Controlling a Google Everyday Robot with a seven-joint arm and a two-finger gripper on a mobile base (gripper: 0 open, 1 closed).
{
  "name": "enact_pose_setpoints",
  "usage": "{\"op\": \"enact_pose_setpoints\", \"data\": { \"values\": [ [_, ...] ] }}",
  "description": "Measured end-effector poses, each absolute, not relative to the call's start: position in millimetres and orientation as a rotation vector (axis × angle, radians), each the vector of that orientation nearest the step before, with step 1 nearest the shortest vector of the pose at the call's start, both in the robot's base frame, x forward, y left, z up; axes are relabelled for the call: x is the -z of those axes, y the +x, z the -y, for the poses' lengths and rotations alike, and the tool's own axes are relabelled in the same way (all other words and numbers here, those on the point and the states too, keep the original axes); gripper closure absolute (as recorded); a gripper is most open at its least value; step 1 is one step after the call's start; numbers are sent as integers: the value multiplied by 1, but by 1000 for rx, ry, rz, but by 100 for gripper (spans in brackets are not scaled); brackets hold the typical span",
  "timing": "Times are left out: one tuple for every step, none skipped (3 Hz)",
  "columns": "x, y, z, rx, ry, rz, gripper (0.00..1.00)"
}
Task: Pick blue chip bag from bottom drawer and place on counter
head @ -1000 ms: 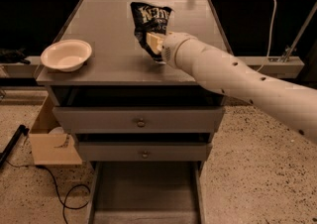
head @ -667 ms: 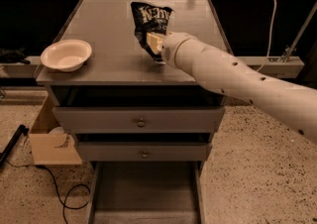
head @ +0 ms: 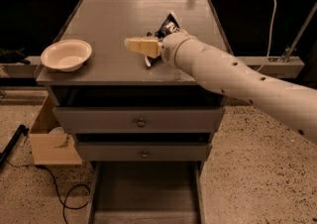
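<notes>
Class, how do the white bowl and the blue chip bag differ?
The bowl is pale and round; the blue chip bag is dark and crinkled. The bowl sits unobstructed at the counter's left front; the bag is partly hidden behind the arm, the claw just left of it. Both are on the counter.

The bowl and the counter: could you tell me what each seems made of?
The bowl looks like matte cream plastic or paper, thin-rimmed. The counter seems smooth grey laminate or painted board, dully sheened. The gripper is over the counter, right of the bowl.
</notes>
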State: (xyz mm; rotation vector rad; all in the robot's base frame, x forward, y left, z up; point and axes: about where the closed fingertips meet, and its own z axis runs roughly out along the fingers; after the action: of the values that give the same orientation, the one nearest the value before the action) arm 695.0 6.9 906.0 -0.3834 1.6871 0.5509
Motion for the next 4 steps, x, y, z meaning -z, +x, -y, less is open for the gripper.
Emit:
{"op": "enact_pose_setpoints", "data": {
  "values": [
    [-906, 695, -7, -551, -383, -1687, 0],
    [-918, 698, -5, -534, -397, -1672, 0],
    [-953, 706, 35, -427, -409, -1654, 0],
    [-975, 701, 81, -336, -384, -1650, 0]
  ]
}}
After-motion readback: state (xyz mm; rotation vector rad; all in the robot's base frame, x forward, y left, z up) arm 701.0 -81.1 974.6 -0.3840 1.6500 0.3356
